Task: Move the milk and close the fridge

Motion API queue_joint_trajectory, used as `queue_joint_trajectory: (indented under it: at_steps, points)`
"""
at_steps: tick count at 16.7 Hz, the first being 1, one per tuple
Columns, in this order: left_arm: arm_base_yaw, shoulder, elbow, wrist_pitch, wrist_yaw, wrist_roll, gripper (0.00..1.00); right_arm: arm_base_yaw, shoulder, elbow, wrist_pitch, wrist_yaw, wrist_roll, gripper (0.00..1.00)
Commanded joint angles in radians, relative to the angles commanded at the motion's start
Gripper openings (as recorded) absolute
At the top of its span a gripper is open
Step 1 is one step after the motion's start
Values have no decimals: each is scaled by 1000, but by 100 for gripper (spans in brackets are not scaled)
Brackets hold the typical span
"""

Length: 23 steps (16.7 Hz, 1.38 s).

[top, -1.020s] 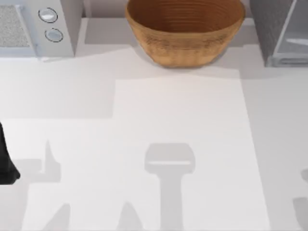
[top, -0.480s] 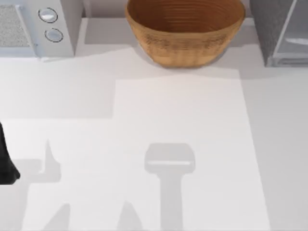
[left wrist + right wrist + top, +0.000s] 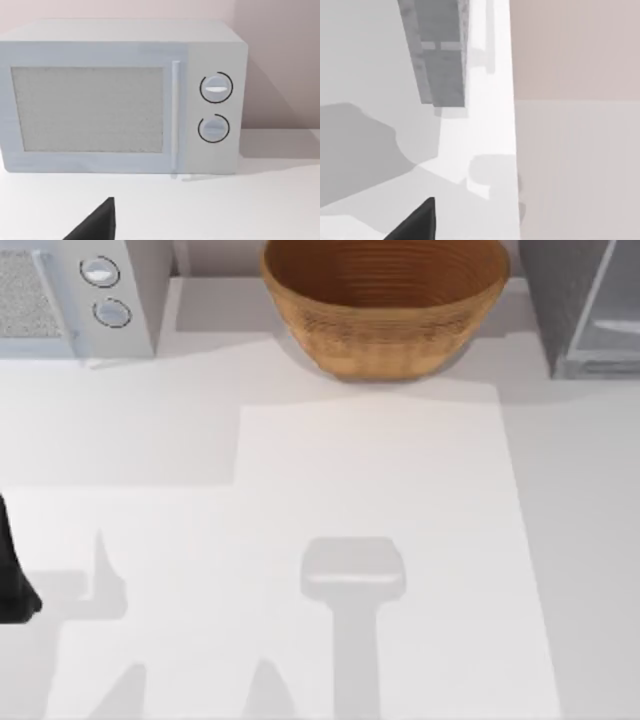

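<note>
Table [image 3: 380, 500]: a white surface is seen from above, crossed by grey shadows of the arms.
Wicker bowl [image 3: 385, 300]: placed at the far edge of the table, near the middle, upright, between the microwave and the fridge.
Microwave [image 3: 75, 295]: set at the far left corner; in the left wrist view the white microwave [image 3: 122, 97] is faced front-on, with a speckled door window, a vertical handle and two round knobs stacked beside the handle.
Fridge [image 3: 585, 305]: located at the far right corner of the table; a grey speckled cabinet with a pale translucent door panel in a light-grey frame. In the right wrist view the fridge [image 3: 440, 50] is seen as a grey speckled block standing on the white table next to the pale wall. Whether the door is fully shut cannot be told.
Milk: its position cannot be told from these views.
Left arm [image 3: 12, 575]: a dark part is seen at the left edge of the table, well apart from the microwave and the bowl.
Left gripper: a dark fingertip [image 3: 97, 225] is seen low in the left wrist view, above bare table in front of the microwave; the finger spacing cannot be told.
Right gripper: a dark fingertip [image 3: 417, 225] is seen in the right wrist view, over the table short of the fridge; the finger spacing cannot be told.
</note>
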Motion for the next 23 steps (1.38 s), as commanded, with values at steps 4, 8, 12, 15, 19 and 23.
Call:
queue_joint_trajectory:
  at_steps: [4,8,12,15,19,23]
  points:
    - [0,0,0,0,0,0,100,4,-3,-3,-1,2,1,100]
    - [0,0,0,0,0,0,100,68,11,0,48,11,67,100]
    - [0,0,0,0,0,0,100,254,44,15,221,40,297,100]
    - [0,0,0,0,0,0,100,423,63,23,409,74,544,100]
    - [0,0,0,0,0,0,100,634,67,18,699,129,902,100]
    - [0,0,0,0,0,0,100,792,47,-4,968,183,1205,100]
